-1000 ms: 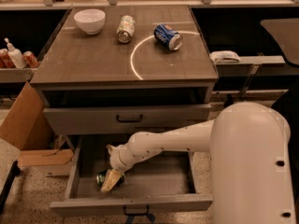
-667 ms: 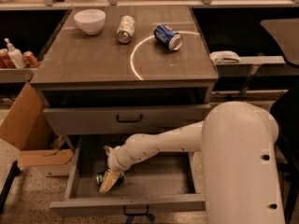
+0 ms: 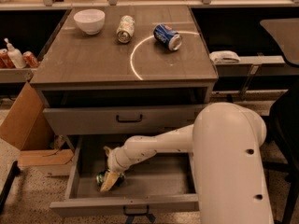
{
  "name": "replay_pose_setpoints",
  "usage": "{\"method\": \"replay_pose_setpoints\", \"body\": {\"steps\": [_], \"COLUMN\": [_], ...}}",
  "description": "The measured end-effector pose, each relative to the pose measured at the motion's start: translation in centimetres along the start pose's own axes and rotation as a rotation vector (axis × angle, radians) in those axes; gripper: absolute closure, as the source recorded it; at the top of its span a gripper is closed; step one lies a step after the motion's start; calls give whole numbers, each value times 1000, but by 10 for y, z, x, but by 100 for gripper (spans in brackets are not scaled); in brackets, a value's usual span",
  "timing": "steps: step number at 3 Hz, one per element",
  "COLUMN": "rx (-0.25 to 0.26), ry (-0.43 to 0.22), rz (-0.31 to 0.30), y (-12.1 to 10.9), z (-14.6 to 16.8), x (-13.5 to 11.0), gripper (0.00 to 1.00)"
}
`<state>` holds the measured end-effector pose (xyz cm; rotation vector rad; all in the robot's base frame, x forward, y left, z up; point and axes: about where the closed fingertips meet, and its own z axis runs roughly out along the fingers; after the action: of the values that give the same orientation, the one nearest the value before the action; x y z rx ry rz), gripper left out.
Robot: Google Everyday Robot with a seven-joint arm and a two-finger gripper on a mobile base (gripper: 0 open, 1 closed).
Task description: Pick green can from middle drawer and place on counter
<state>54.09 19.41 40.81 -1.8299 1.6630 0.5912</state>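
The hand (image 3: 108, 181) sits low in the front-left corner of the middle drawer (image 3: 127, 203), its pale tip laid over the green can (image 3: 100, 178) and touching it; it is spread, not yet pinching the can; over the last second it has hardly shifted, staying down on the same spot. The can lies on its side on the drawer floor, close to the left wall, partly covered by the hand, and it has not risen. What has changed is farther out: the forearm (image 3: 154, 146) keeps its slant across the open drawer, while the big white upper arm (image 3: 229, 167) has swung leftward and now uncovers more of the right foreground. I judge the robot is settling its reach for the grasp rather than lifting; the pick is not yet done. Above, the upper drawer front (image 3: 84, 120) is closed; the tabletop (image 3: 88, 55) holds a white bowl (image 3: 89, 20), a pale can (image 3: 125, 28) and a blue can (image 3: 167, 36), with bare wood toward the front for the placing.
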Motion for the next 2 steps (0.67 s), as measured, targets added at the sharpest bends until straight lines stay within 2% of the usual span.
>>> {"method": "replay_pose_setpoints", "body": {"steps": [2], "rx": [-17], "ry": [32], "rz": [-13], "y": [-3], "z": [17], "x": [14], "gripper": [0]}}
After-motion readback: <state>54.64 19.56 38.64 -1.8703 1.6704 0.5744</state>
